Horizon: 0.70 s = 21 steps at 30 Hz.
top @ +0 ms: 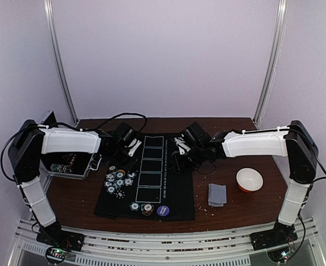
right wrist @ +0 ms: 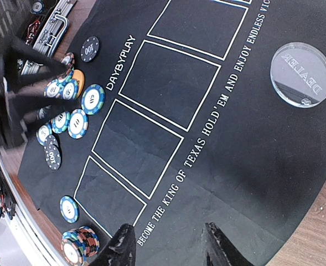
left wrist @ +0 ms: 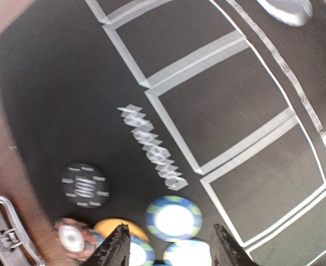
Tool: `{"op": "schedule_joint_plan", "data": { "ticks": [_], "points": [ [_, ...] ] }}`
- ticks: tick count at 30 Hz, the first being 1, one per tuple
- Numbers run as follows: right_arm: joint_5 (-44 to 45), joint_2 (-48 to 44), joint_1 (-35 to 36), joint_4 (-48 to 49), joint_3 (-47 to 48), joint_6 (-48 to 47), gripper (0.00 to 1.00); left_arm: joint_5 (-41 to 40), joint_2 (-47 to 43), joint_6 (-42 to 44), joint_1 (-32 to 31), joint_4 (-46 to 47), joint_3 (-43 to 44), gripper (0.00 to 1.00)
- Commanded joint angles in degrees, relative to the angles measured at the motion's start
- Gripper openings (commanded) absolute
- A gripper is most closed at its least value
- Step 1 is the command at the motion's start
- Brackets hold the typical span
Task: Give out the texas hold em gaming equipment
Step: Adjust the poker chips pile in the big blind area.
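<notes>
A black Texas Hold'em mat (top: 146, 180) lies mid-table. A loose cluster of blue, white-edged chips (top: 118, 180) sits on its left side. My left gripper (top: 130, 148) is open just above that cluster. In the left wrist view its open gripper (left wrist: 168, 246) has a blue chip (left wrist: 174, 217) between the jaws, an orange chip (left wrist: 115, 227) and a black chip (left wrist: 85, 184) beside it. My right gripper (top: 179, 149) is open and empty; in its wrist view the gripper (right wrist: 171, 244) hovers over bare mat. A clear dealer disc (right wrist: 302, 74) lies on the mat.
A chip stack (top: 147, 209), a single chip (top: 134, 206) and a purple disc (top: 163, 210) sit at the mat's near edge. Grey-blue cards (top: 217, 194) and a white bowl (top: 249, 179) are on the right. A metal case (top: 68, 163) stands at the left.
</notes>
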Motion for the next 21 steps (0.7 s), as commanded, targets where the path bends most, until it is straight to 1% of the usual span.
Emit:
{"op": "schedule_joint_plan", "data": {
  "ticks": [1,4,8,13,17,21],
  "points": [
    [0.27,-1.35,-0.1,-0.35,-0.85,0.19,0.44,-0.04,3.38,1.92,-3.03,0.78,-1.67,0.54],
    [0.18,-1.23,-0.1,-0.49,-0.91,0.23,0.44,-2.41,5.72,1.8,-4.18,-0.34,-1.14,0.54],
    [0.16,-1.36,-0.1,-0.53,-1.18,0.36,0.44,-6.23,8.19,0.33,-4.2,-3.14,-0.55,0.47],
    [0.27,-1.64,-0.11,-0.52,-1.7,0.23,0.44,-10.79,8.3,-1.1,-3.6,-6.52,-1.83,0.44],
    [0.2,-1.59,-0.08,-0.38,-1.87,0.19,0.44,-11.31,6.93,-2.26,-1.98,-8.11,-3.39,0.44],
    [0.21,-1.63,-0.06,-0.47,-1.96,0.1,0.44,-9.44,4.47,-2.86,-0.4,-8.12,-4.92,0.44]
  ]
}}
